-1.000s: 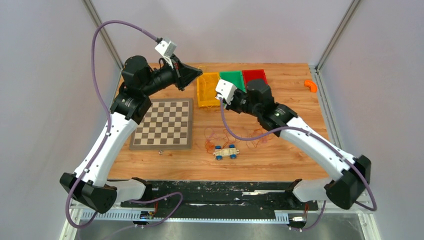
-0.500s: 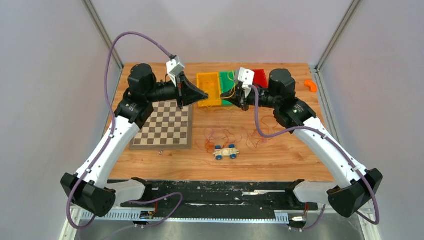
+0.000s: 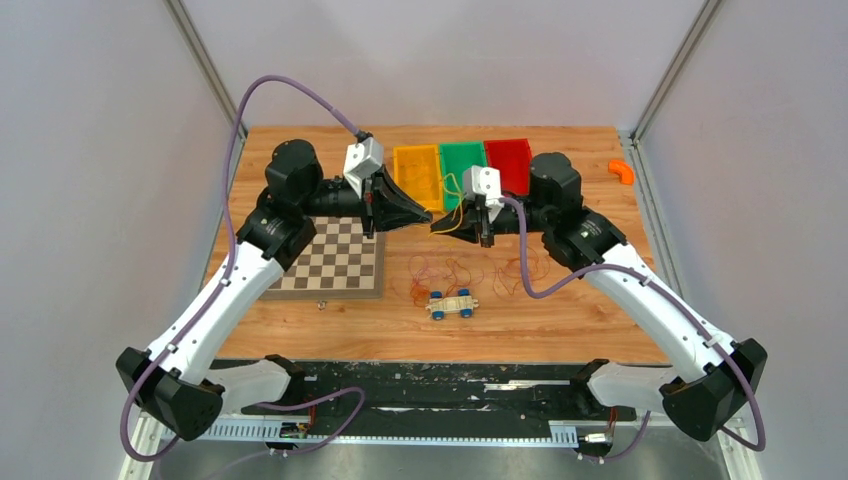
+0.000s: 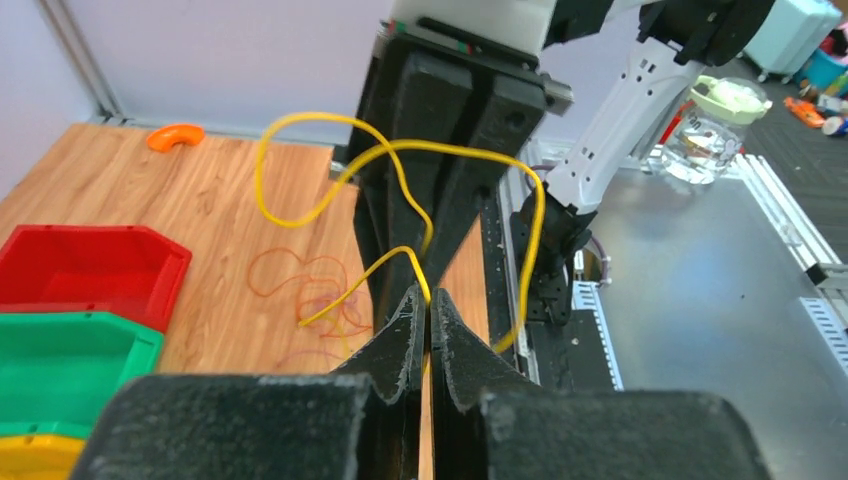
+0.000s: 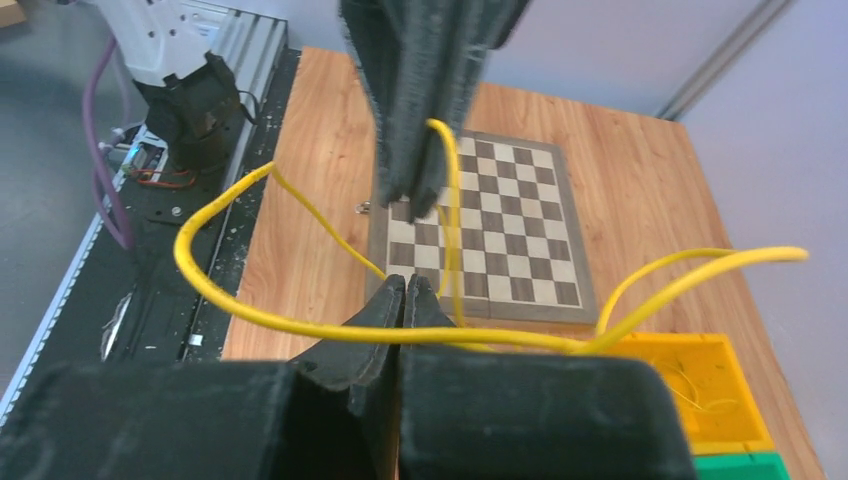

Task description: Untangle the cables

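A yellow cable [image 3: 456,197] hangs in loops between my two grippers above the table's middle. My left gripper [image 3: 426,220] is shut on it; in the left wrist view its tips [image 4: 428,296] pinch the yellow cable [image 4: 350,287]. My right gripper [image 3: 438,228] faces the left one, tips nearly touching. Its jaws [image 5: 403,286] are shut with the yellow cable [image 5: 345,331] crossing them. Thin orange and red cables [image 3: 441,270] lie curled on the wood below, and they also show in the left wrist view [image 4: 300,282].
A chessboard [image 3: 331,256] lies at the left. A small wooden toy car [image 3: 452,304] sits near the curled cables. Yellow [image 3: 416,176], green [image 3: 461,160] and red [image 3: 509,158] bins stand at the back. An orange piece [image 3: 621,171] lies far right.
Both grippers came from over the bins toward the table's middle and closer together, carrying the yellow cable. The left arm swung right, the right arm's wrist rose higher.
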